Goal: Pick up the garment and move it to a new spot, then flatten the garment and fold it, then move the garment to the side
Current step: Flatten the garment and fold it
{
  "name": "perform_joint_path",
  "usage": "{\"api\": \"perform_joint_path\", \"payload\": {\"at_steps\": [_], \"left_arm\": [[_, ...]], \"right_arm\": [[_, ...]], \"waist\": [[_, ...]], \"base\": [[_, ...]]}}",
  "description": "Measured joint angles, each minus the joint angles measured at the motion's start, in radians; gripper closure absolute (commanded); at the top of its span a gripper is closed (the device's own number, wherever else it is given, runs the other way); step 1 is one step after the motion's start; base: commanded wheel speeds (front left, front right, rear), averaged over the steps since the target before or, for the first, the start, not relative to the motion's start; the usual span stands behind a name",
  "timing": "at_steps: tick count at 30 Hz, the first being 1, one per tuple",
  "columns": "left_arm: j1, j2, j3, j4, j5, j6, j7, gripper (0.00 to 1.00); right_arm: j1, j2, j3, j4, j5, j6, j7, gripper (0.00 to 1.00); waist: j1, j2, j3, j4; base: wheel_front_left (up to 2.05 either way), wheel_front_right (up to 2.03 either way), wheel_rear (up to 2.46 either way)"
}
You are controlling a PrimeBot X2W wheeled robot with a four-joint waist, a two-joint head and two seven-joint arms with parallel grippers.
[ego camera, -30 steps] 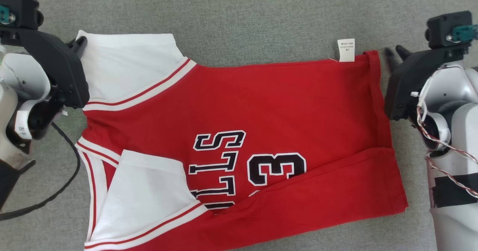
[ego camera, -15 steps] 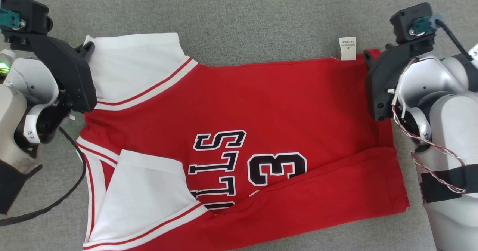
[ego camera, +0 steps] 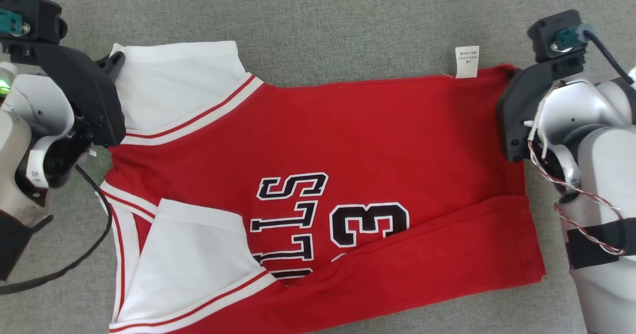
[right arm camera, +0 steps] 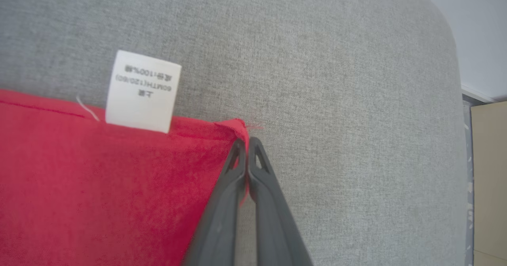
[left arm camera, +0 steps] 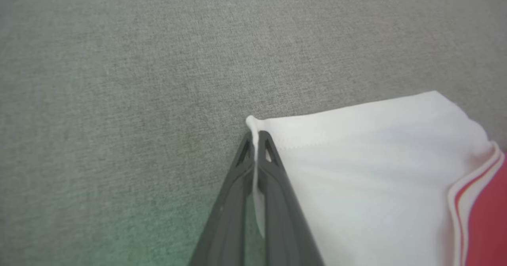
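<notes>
Over grey woven cloth (ego camera: 348, 16) with a rounded corner (right arm camera: 441, 18) lies the garment (ego camera: 372, 135).

Bright, even light, soft wrist-view edges

Soft matt cloth on garment (ego camera: 377, 135), red body and white sleeves, smooth, few creases. Stiff white label (right arm camera: 140, 92), upper left of right wrist view, cloth or paper unclear. Coarse-woven grey matt cloth on surface (ego camera: 348, 21). Dark matt plastic on left gripper (left arm camera: 257, 133) and right gripper (right arm camera: 246, 141). Pale glossy plastic on forearm shell (ego camera: 611, 160), right edge of head view.
</notes>
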Motion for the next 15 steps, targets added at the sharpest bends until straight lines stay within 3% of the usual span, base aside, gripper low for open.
{"api": "perform_joint_path", "payload": {"at_steps": [7, 12, 15], "left_arm": [[-0.007, -0.002, -0.005, 0.011, 0.0, -0.004, 0.004, 1.0], [-0.009, 0.007, 0.006, 0.016, 0.0, -0.004, -0.016, 1.0], [-0.009, 0.012, 0.017, 0.018, -0.005, -0.01, -0.032, 1.0]], "right_arm": [[0.006, 0.04, -0.085, 0.009, 0.022, 0.0, -0.063, 1.0], [0.023, 0.127, -0.197, 0.033, 0.159, 0.0, -0.074, 1.0], [0.023, 0.146, -0.283, 0.057, 0.212, 0.0, -0.075, 1.0]], "waist": [[0.0001, 0.0, -0.008, -0.001], [0.0, 0.0, -0.023, -0.001], [0.0001, 0.0, -0.033, 0.0]], "base": [[0.0, 0.0, 0.0], [0.0, 0.0, 0.0], [0.0, 0.0, 0.0]]}}
